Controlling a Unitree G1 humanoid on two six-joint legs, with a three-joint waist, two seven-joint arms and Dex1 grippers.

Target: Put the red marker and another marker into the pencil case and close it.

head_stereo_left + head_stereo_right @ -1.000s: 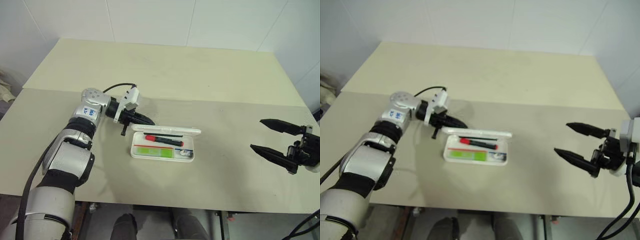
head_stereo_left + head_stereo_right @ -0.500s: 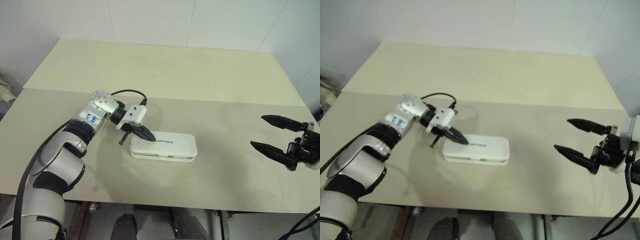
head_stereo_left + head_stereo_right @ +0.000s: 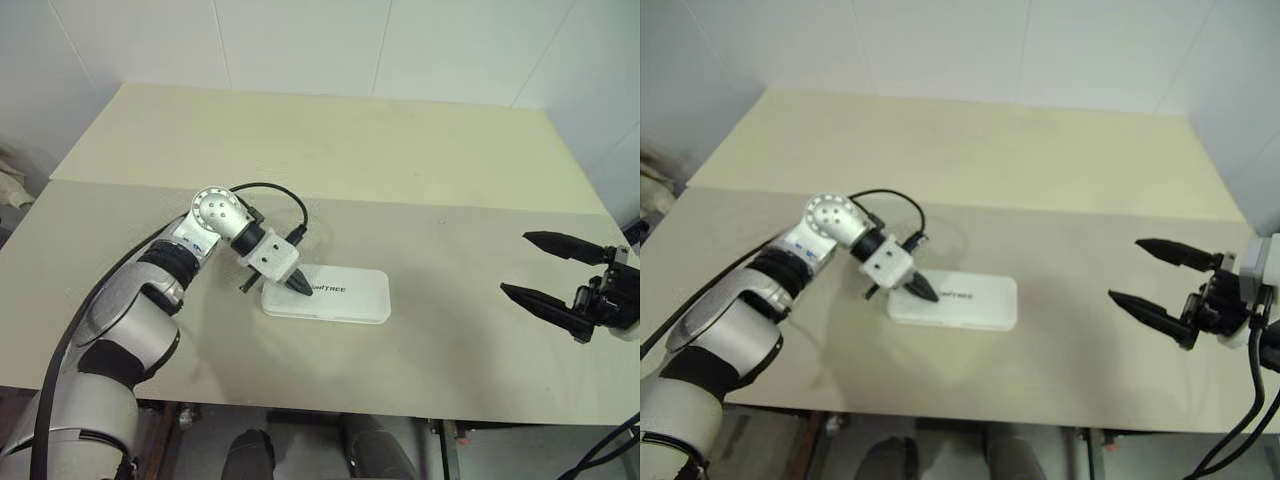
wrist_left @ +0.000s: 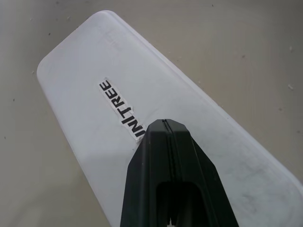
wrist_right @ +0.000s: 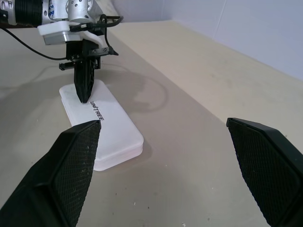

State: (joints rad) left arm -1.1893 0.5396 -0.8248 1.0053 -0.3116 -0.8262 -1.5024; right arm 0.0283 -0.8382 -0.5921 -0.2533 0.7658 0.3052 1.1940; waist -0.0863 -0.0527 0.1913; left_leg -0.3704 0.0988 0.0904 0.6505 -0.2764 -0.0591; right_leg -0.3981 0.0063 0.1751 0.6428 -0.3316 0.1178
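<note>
The white pencil case (image 3: 340,298) lies flat on the table with its lid down and its dark logo text facing up. The red marker and the other marker are hidden. My left gripper (image 3: 300,288) is shut and points down at a slant, its tip resting on the lid near the case's left end. In the left wrist view the shut fingers (image 4: 164,124) sit just beside the logo on the case (image 4: 90,66). My right gripper (image 3: 514,264) hangs open and level off to the right, well away from the case (image 5: 113,130), with nothing between its fingers.
The beige table (image 3: 400,150) runs back to a white wall, with a seam across its middle. A black cable (image 3: 270,188) loops over my left wrist. Bare tabletop separates the case from my right gripper.
A second ago the lid stood open, showing both markers inside, with my left gripper behind it. The lid has come down, and the gripper has tipped downward onto it. My right arm kept still.
</note>
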